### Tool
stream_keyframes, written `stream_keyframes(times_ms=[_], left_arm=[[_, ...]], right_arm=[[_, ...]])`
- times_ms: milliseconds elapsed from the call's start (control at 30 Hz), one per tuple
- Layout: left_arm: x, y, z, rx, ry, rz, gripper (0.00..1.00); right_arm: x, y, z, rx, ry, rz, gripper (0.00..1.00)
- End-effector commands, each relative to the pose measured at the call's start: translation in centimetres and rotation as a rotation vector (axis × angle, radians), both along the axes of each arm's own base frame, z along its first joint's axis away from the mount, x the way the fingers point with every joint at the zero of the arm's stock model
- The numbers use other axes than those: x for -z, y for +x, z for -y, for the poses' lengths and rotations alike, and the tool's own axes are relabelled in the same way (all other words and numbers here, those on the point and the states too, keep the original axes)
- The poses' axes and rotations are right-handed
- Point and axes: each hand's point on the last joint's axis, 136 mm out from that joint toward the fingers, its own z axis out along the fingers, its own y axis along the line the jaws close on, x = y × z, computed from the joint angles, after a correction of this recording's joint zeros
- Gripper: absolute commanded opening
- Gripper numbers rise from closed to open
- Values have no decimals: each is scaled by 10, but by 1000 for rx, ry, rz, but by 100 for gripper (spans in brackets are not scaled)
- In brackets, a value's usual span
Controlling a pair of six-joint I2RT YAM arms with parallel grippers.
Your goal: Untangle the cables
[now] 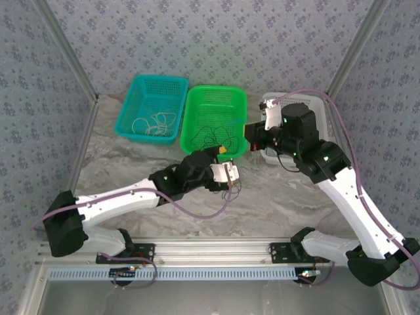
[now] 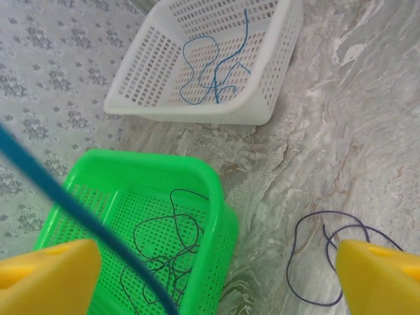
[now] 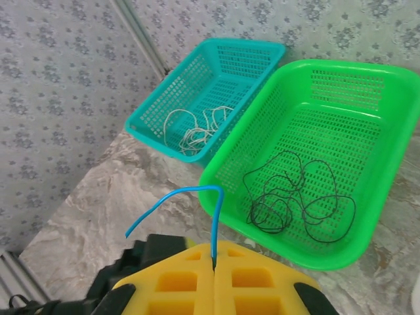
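Now right gripper [image 3: 214,272] pinching a blue cable [image 3: 197,188], left gripper [image 2: 213,275] spread wide — dark cable [image 2: 287,269] on table [image 2: 367,131]

Three baskets lined the far side of the worktop [image 1: 125,164]. A teal basket [image 1: 161,79] and a green basket [image 1: 216,90] stood just beside each other, and a strip of bare marble separated them from the white basket [image 2: 190,111]. The right arm [image 1: 308,147] hung over the white basket, barring it from above. The left arm [image 1: 131,200] slanted across the near middle. A blue cable [image 3: 214,223] rose from the right gripper's [image 3: 214,262] closed jaws and crossed before the left gripper's [image 1: 231,176] spread jaws. A dark cable [image 2: 290,266] looped on the marble beside the green basket. The worktop before the teal basket lay bare.
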Motion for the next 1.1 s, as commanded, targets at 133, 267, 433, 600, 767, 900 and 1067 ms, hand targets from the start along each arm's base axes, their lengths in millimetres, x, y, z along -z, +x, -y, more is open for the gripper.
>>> stream_keyframes(times_ms=[133, 267, 433, 600, 767, 900, 1067], left_arm=[[-14, 32, -5, -86, -109, -115, 50], [-7, 32, -9, -165, -189, -249, 22], [-8, 25, 0, -218, -345, -444, 5], [-10, 13, 20, -207, -451, -642, 0], [-8, -16, 49, -122, -467, -783, 0], [1, -37, 64, -79, -427, -831, 0], [21, -47, 66, -88, -377, -895, 0]], right_arm=[[-29, -11, 11, 15, 54, 75, 0], [-42, -5, 25, 109, 93, 146, 0], [-48, 3, 32, 187, 209, 194, 0], [-48, 15, 34, 259, 342, 246, 0], [-52, 22, 32, 289, 421, 297, 0], [-51, 26, 33, 315, 454, 312, 0], [-54, 25, 45, 365, 509, 322, 0]])
